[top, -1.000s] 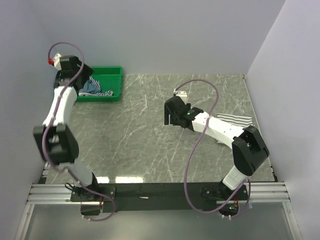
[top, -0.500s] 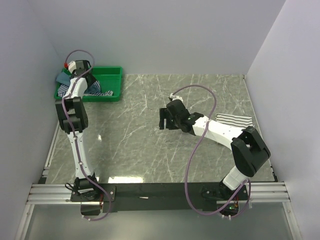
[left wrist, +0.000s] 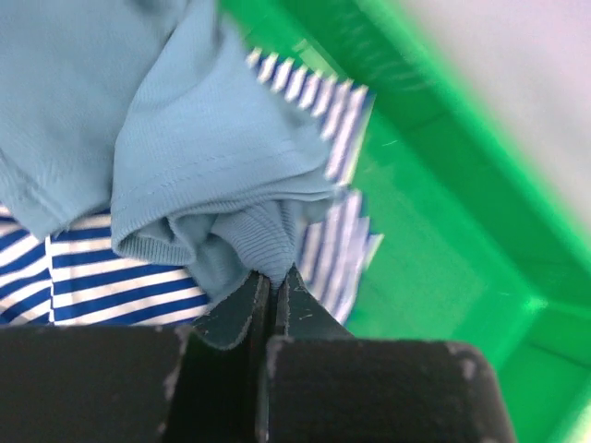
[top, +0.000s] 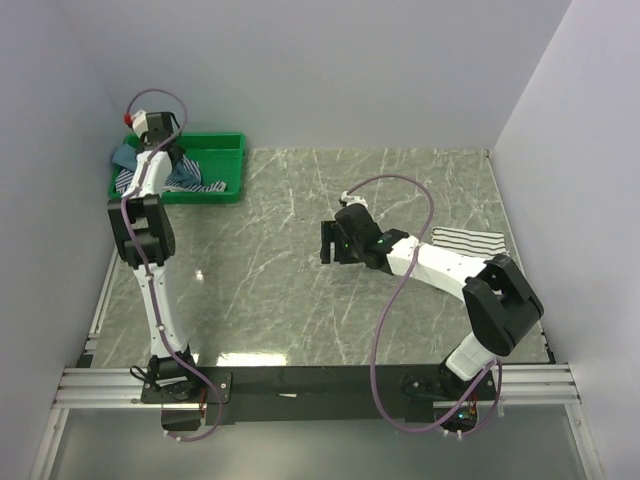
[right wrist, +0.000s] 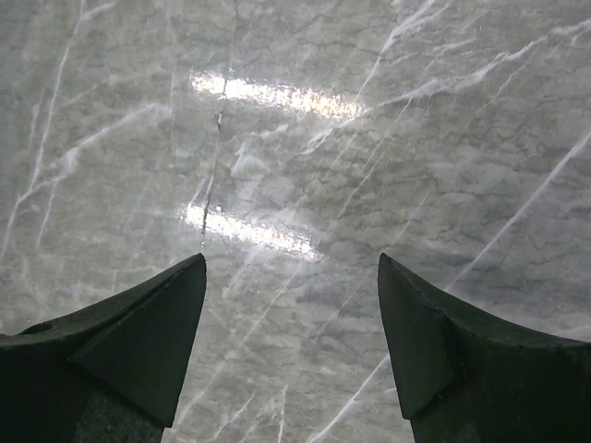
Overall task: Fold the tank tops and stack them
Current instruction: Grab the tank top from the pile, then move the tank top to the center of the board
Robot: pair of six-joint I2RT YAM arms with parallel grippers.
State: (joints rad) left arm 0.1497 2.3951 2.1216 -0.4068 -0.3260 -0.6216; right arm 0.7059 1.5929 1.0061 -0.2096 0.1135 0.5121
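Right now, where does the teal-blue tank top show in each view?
Top external: teal-blue tank top at far left, at the green tray's left end.
Left wrist: centre-left, a fold pinched in the shut left gripper.
Right wrist: not in it; only marble table.
Shared landmark: the green tray, in top external and left wrist.

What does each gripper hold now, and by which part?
The left gripper pinches a bunched fold of the teal tank top; the right gripper holds nothing.
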